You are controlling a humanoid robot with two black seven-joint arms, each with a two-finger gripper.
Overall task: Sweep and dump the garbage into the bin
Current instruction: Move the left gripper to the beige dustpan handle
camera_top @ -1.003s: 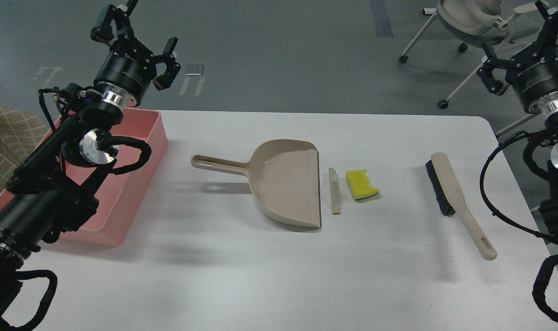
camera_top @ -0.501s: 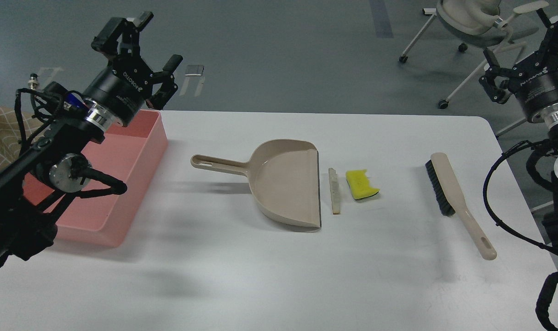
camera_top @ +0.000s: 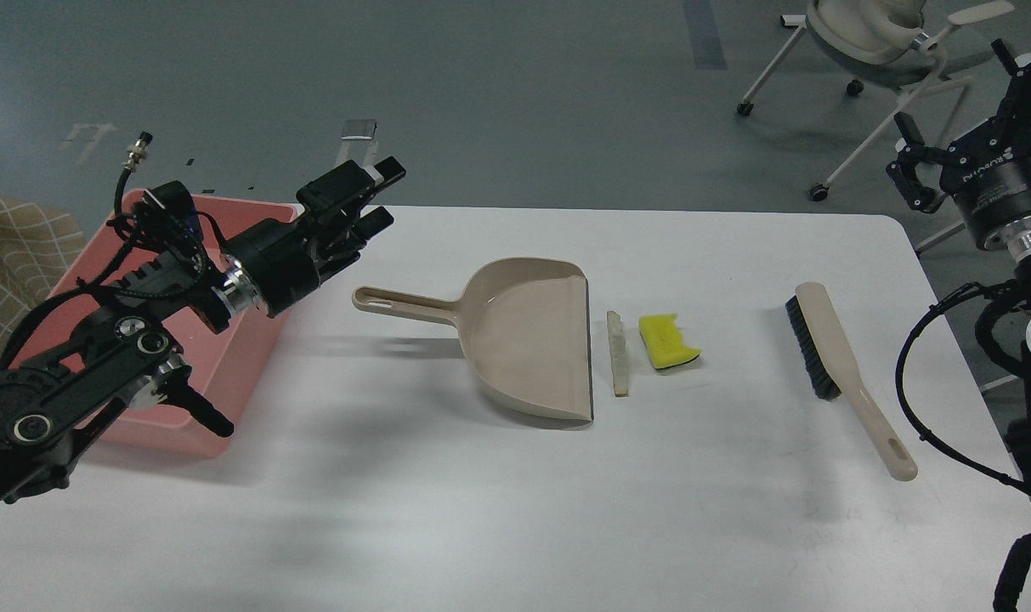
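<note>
The garbage lies at the table's centre: a yellow sponge chunk [camera_top: 668, 340] and a thin whitish slice [camera_top: 620, 353], just right of the beige dustpan's [camera_top: 528, 336] open lip. The dustpan's handle [camera_top: 396, 302] points left. The pink bin [camera_top: 256, 348] sits at the left table edge, partly hidden by my left arm. My left gripper [camera_top: 383, 197] is open and empty, pointing right, above the table just up-left of the dustpan handle. My right gripper [camera_top: 961, 119] is open and empty, raised off the table's far right corner.
A beige brush with black bristles [camera_top: 829, 357] lies on the right of the white table [camera_top: 481, 510], handle toward the front. An office chair [camera_top: 872, 34] stands on the floor behind the right corner. A checked cloth [camera_top: 14, 246] is at far left.
My left arm has swung down and to the right, from upright over the bin to pointing toward the dustpan handle. The right gripper has shifted slightly. The objects have not moved.
</note>
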